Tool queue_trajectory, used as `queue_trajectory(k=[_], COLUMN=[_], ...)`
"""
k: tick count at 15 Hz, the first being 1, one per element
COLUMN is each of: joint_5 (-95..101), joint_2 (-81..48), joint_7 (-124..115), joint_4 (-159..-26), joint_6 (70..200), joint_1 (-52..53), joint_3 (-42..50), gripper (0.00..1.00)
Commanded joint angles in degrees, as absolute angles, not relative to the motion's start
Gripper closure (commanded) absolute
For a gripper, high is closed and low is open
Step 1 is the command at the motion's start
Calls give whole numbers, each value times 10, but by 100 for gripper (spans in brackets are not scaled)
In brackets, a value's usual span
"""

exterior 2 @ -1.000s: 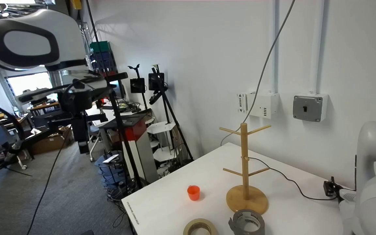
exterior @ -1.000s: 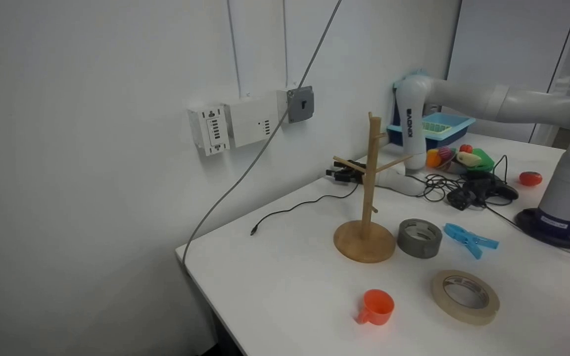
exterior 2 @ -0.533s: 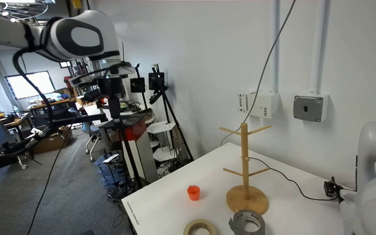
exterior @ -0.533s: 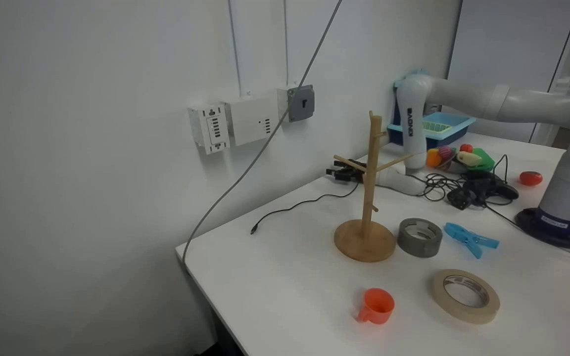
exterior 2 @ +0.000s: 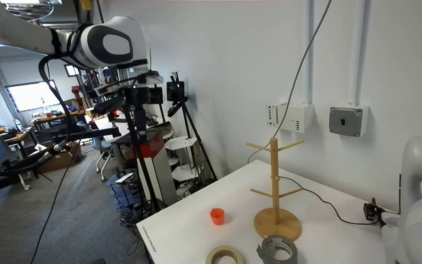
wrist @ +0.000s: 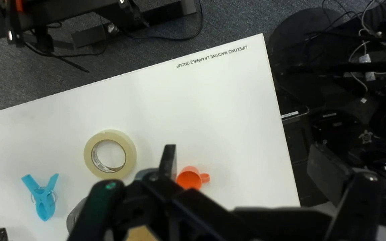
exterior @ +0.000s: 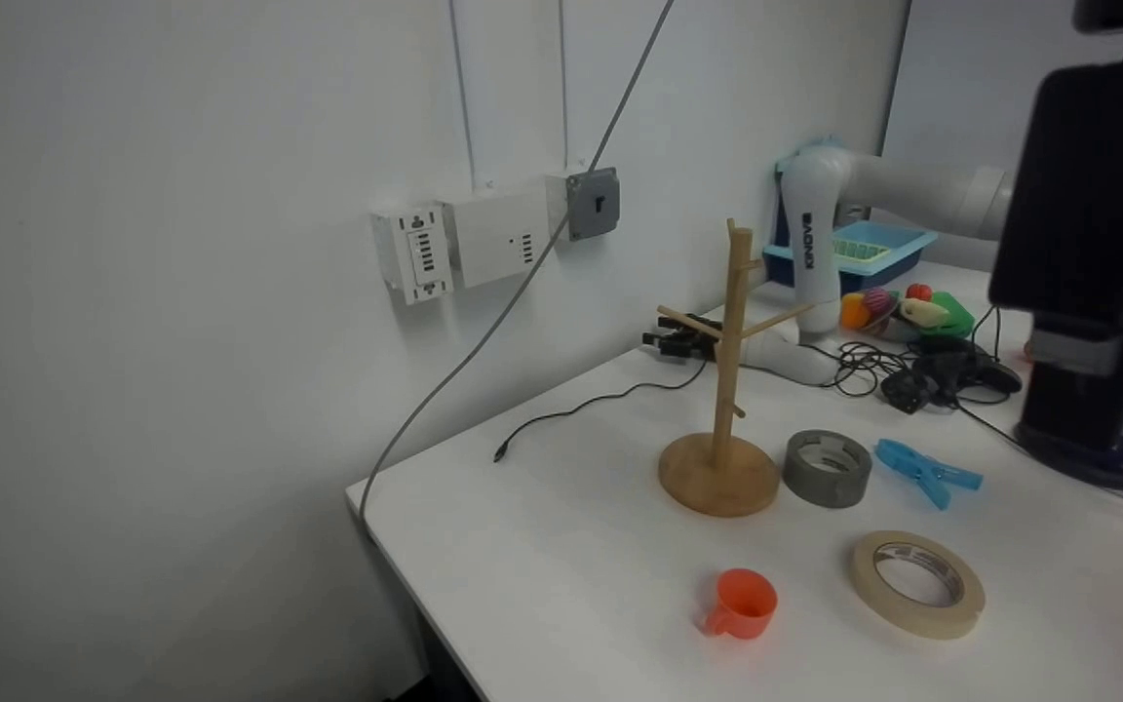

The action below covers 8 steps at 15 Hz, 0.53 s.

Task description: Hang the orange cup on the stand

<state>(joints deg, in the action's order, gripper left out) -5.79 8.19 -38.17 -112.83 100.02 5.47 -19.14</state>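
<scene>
While the gripper (wrist: 243, 164) hangs in the air, well apart from the stand (exterior: 729, 361), its jaws are spread wide. The orange cup (exterior: 743, 612) stands upright on the white table (exterior: 561, 546), apart from the stand's round base, with its mouth up and its handle turned away from the stand; in the wrist view the gripper covers part of it. The stand rises straight, with pegs reaching out from its pole at several heights. In an exterior view a grey tape roll (exterior: 830, 489) sits just beside the stand's base, though I cannot tell whether the two touch, and a blue clip (exterior: 924, 472) lies on the far side of that roll from the stand. A tan tape ring (exterior: 917, 620) lies flat, farther from the stand than the grey tape roll. In both exterior views a black cable (exterior: 610, 398) runs along the table behind the stand; well away from the stand are a white arm (exterior: 813, 244) marked KINOVA, a heap of coloured pieces (exterior: 876, 302) and a blue tub (exterior: 903, 273). The robot's own arm (exterior 2: 115, 44), in an exterior view, is well apart from the stand too.
</scene>
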Motion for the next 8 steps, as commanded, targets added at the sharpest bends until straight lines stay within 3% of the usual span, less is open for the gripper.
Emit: queue_trajectory(k=[1,8], joint_5=[-35,-25], joint_2=[45,-34], joint_7=[-430,-511], joint_4=[-1124,-1158], joint_6=[1032,1176], joint_1=[66,64], joint_3=[-170,-117], gripper=[0,0])
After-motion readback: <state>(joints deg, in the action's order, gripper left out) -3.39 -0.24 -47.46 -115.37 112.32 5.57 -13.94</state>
